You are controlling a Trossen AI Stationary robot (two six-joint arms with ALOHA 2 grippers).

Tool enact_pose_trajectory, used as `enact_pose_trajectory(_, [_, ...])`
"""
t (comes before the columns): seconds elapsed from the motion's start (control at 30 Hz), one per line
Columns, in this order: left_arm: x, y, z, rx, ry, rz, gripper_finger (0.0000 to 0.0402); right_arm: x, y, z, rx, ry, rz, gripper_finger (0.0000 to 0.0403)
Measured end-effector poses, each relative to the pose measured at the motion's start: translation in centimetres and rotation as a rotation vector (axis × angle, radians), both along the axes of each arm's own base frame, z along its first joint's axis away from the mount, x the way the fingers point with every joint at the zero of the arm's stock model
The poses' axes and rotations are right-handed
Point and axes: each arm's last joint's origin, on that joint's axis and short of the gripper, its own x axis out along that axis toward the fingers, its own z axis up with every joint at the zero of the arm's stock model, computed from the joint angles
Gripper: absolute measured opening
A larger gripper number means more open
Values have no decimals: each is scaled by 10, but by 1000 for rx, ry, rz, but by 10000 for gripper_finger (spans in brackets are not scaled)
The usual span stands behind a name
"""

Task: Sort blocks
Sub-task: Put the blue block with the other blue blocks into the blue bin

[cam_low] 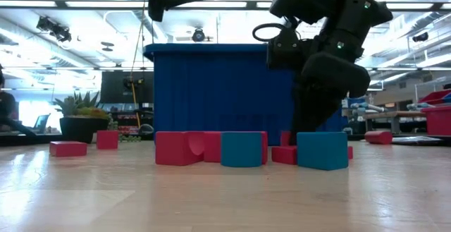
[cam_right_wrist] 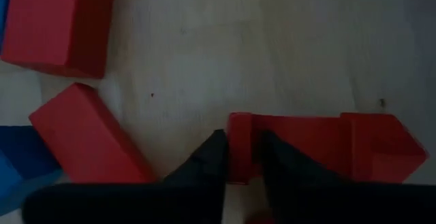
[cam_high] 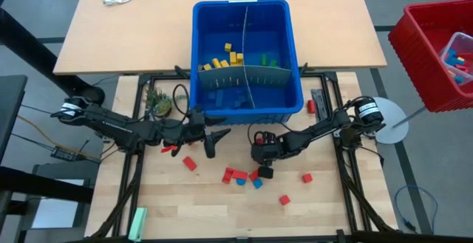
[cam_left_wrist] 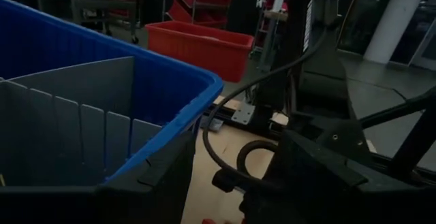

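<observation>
Red and blue blocks [cam_high: 240, 176] lie scattered on the wooden table in front of the blue bin [cam_high: 247, 103], which holds yellow and green blocks [cam_high: 225, 60] behind a grey divider and blue blocks in front of it. My right gripper [cam_high: 262, 170] reaches down into the cluster and is shut on a red block [cam_right_wrist: 320, 149]. In the low view it stands behind a blue block [cam_low: 322, 150]. My left gripper [cam_high: 216, 139] hangs open above the table near the bin's front left corner, holding nothing. My right gripper pinches the red block between its two fingers at one narrow end [cam_right_wrist: 240, 132]. The fingers slant down from above and from the table's right. The rest of the block sticks out sideways from the fingers and seems to lie on the tabletop.
Single red blocks [cam_high: 190, 163] [cam_high: 307, 177] [cam_high: 284, 199] lie apart from the cluster. A red bin [cam_high: 436, 51] stands off the table's right side. A small plant [cam_high: 157, 103] sits at the far left, and a pale green bar [cam_high: 137, 223] at the near left edge.
</observation>
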Motion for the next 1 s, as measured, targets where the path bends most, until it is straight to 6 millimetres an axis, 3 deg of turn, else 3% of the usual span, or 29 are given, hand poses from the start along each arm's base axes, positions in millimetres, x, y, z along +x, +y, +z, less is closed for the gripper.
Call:
enact_pose_trajectory(0.13, [0,0,2,-11,-19,0,232,0,0,2,7,-7,11,136])
enact_pose_trajectory(0.23, [0,0,1,-7,-11,-3,232,-2,5,18,59,-10,124,173])
enact_pose_trajectory(0.47, [0,-1,1,-5,-7,-5,232,-15,50,61,94,-177,373,197])
enact_pose_trajectory(0.67, [0,-1,0,-4,-6,-5,232,-20,80,50,-5,-188,531,190])
enact_pose_trajectory(1.0, [0,-2,0,-4,2,-40,232,-9,79,24,0,-136,470,180])
